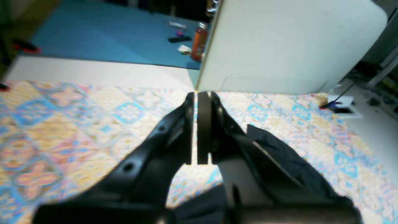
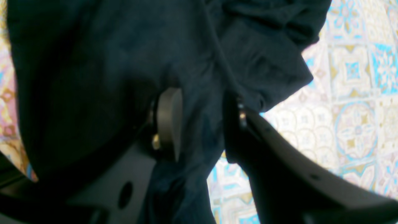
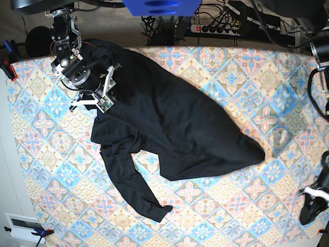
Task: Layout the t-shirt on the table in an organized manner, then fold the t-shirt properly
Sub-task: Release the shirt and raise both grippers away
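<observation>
Black, soft, thin-fabric long-sleeved t-shirt (image 3: 175, 128), one only, sprawls diagonally from the far left corner of the pastel diamond-tiled table (image 3: 241, 72) toward its right edge, one sleeve trailing toward the near edge. Two grippers: the right gripper (image 2: 202, 124) hovers, part open, over the shirt at that corner. The left gripper (image 1: 196, 130), jaws pressed together and holding nothing, hovers by the near right corner, bare cloth all around it.

The desk (image 3: 247, 77), covered in pastel diamond-tile cloth, is carrying the black t-shirt (image 3: 169, 123), which is lying crumpled diagonally across it.
</observation>
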`<state>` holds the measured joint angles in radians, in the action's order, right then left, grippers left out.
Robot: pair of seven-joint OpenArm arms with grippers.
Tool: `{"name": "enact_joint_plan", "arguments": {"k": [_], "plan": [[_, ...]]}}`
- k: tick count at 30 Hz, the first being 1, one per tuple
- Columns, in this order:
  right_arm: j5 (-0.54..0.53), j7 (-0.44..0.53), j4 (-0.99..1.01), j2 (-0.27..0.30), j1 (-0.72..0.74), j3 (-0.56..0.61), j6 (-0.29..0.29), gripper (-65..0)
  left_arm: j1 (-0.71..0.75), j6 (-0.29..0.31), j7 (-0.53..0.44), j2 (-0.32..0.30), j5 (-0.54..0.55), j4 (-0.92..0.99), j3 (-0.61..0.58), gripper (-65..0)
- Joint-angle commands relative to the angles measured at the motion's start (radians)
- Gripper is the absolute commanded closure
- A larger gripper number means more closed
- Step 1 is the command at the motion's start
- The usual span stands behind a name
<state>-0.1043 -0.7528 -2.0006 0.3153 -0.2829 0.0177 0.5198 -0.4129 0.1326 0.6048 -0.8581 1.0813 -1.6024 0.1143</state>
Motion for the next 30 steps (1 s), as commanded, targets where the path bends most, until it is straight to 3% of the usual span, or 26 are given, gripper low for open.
{"name": "enact_joint_plan", "arguments": {"k": [1,6,9,12,18,25,30], "plan": [[-0.008,0.023,-0.015,0.006,0.011,-0.003,-0.003,-20.9,0.009,0.000,-0.027,-0.049,0.006,-0.025,0.043,0.0],[-0.010,0.023,0.022,0.006,0.060,-0.003,-0.003,-20.9,0.202,0.000,-0.030,-0.079,-0.003,-0.034,0.192,0.0],[-0.013,0.023,0.044,0.008,0.155,0.000,-0.003,-20.9,0.271,0.000,-0.035,-0.072,-0.003,-0.002,0.195,0.0],[-0.094,0.014,0.100,0.008,0.219,-0.002,-0.003,-21.2,0.305,0.000,-0.027,-0.016,-0.013,0.038,0.195,0.0],[-0.214,0.002,0.243,0.012,0.313,-0.057,-0.003,-21.3,0.358,0.000,-0.019,0.072,-0.141,0.035,0.195,0.0],[-0.239,-0.049,0.366,0.012,0.360,-0.114,-0.003,-24.5,0.352,0.000,0.082,0.170,-0.224,0.035,0.196,-0.1],[-0.239,-0.066,0.410,0.012,0.360,-0.127,-0.003,-30.4,0.357,0.000,0.082,0.208,-0.247,0.035,0.196,-6.6]]}}
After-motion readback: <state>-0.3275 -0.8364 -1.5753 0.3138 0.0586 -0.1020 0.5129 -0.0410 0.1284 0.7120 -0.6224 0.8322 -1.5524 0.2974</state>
